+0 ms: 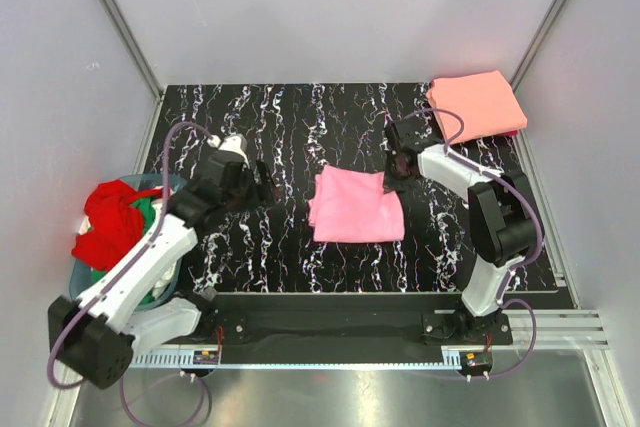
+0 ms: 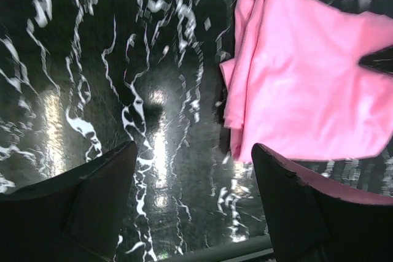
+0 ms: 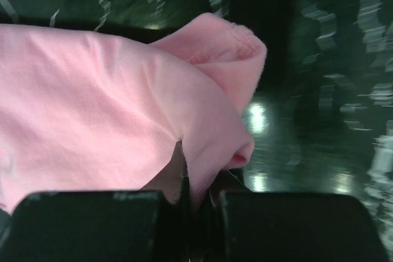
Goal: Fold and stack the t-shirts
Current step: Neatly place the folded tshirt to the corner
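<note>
A folded bubblegum pink t-shirt (image 1: 355, 205) lies flat mid-table. My right gripper (image 1: 397, 179) is at its far right corner and is shut on a pinch of the pink cloth (image 3: 92, 108), which bunches up between the fingers (image 3: 196, 182). My left gripper (image 1: 262, 185) hovers open just left of the shirt. Between its fingers there is only bare table (image 2: 193, 164), and the pink t-shirt (image 2: 307, 90) lies ahead to the right. A folded salmon-orange t-shirt (image 1: 477, 105) rests at the back right corner. A crumpled red t-shirt (image 1: 110, 222) and some green cloth (image 1: 150, 209) fill the basket.
The round blue-grey basket (image 1: 152, 181) stands off the table's left edge, beside my left arm. Grey walls close in the black marbled table (image 1: 290, 127) on three sides. A strip of darker red cloth (image 1: 510, 132) peeks out under the salmon-orange shirt.
</note>
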`<act>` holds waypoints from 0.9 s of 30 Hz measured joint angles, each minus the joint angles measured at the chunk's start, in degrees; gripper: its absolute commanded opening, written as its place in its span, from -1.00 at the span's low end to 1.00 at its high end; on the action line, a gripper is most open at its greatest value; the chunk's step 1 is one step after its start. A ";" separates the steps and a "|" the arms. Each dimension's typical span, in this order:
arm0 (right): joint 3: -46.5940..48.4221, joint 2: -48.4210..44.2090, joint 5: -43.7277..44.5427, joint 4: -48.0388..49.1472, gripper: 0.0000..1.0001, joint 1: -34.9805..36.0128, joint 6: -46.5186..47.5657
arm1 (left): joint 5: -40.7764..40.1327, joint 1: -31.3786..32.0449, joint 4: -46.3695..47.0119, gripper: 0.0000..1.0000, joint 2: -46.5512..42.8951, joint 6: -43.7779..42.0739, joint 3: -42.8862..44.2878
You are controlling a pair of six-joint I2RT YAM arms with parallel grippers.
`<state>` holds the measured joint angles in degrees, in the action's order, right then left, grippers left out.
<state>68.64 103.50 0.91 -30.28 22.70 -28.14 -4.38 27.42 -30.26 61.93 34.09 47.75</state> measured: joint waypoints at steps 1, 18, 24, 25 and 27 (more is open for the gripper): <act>1.62 0.00 2.16 -1.84 -1.00 -0.42 1.20 | -0.37 0.00 -1.57 0.64 -1.55 -0.42 2.01; 24.17 10.58 27.78 -11.98 -1.00 -10.62 21.18 | -7.54 0.00 -16.87 0.68 -14.01 -11.58 6.78; 34.12 16.22 32.79 -10.78 -1.00 -14.36 27.67 | -9.20 0.00 -16.65 0.73 -16.83 -13.11 3.80; 35.56 16.92 33.09 -10.01 -1.00 -14.97 28.92 | -9.33 0.00 -16.39 0.73 -17.00 -13.22 3.61; 37.68 17.90 33.70 -8.41 -1.00 -15.93 31.45 | -9.49 0.00 -16.22 0.73 -17.22 -13.38 3.37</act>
<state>106.32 121.40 34.61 -38.70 6.76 3.31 -13.87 27.42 -46.48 44.71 20.71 51.11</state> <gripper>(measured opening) 0.048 0.858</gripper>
